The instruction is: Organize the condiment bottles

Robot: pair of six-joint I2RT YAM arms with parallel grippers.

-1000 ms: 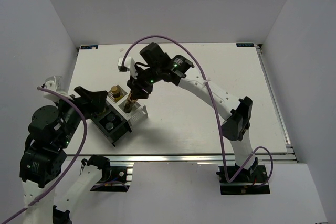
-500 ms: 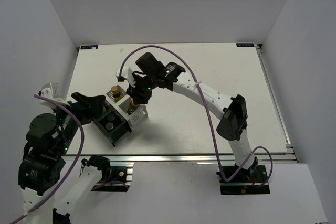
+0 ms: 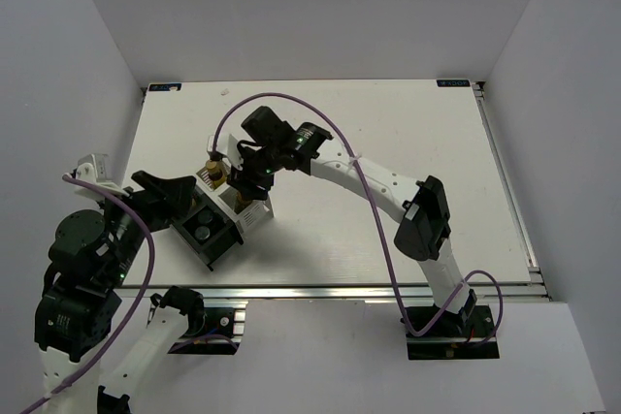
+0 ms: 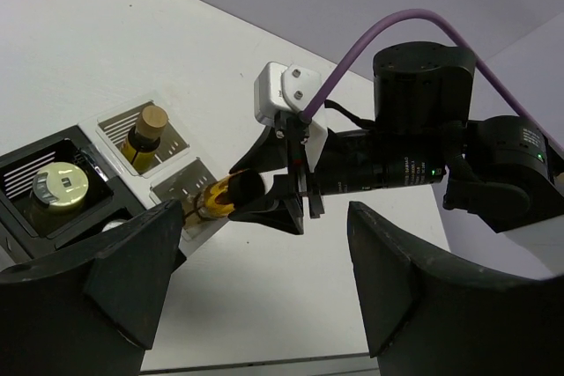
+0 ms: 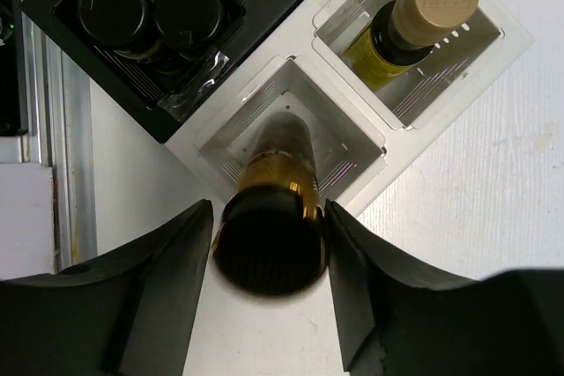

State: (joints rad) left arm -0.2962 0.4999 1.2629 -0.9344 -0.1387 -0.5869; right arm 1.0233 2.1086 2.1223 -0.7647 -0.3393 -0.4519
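My right gripper is opening around a dark bottle with a gold band and black cap, whose lower end stands inside a clear compartment of the rack. The same bottle and gripper show in the other views. A yellow-labelled bottle with a tan cap stands in the neighbouring clear compartment. Two black-capped bottles sit in the black compartment. A pale-capped bottle sits in another black compartment. My left gripper is open and empty beside the rack's left end.
The rack lies at an angle at the table's left front. A metal rail runs close beside it. A small white scrap lies at the back edge. White walls close the table in on three sides.
My right gripper has come down with the bottle, lowering it into the clear compartment. My left arm shifted slightly between the first and second earlier frames, then stayed still.
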